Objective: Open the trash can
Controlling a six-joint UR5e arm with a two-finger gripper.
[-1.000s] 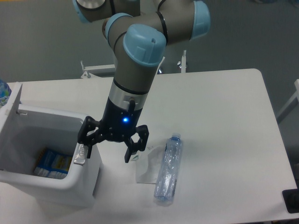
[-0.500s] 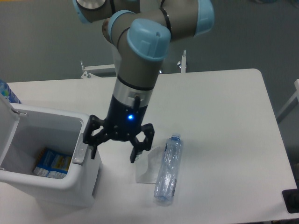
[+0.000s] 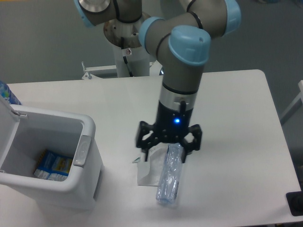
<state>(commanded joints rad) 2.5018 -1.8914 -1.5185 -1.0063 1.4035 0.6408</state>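
The white trash can (image 3: pixel 88 180) stands at the table's front left with its lid (image 3: pixel 6 124) swung up and back at the far left, so the inside shows. A blue and white package (image 3: pixel 53 165) lies on its bottom. The grey latch (image 3: pixel 81 151) sits on the can's right rim. My gripper (image 3: pixel 165 154) hangs open well to the right of the can, high above the top of a clear plastic bottle (image 3: pixel 169 182) lying on the table. Nothing is between its fingers.
A crumpled piece of clear wrap or paper (image 3: pixel 148 171) lies beside the bottle on the left. A blue-capped object (image 3: pixel 8 94) peeks from behind the lid at the left edge. A dark object (image 3: pixel 295 204) sits at the table's front right corner.
The lid swung fully open early on. My gripper has moved from the can's right rim to the right and now hovers over the bottle, still open.
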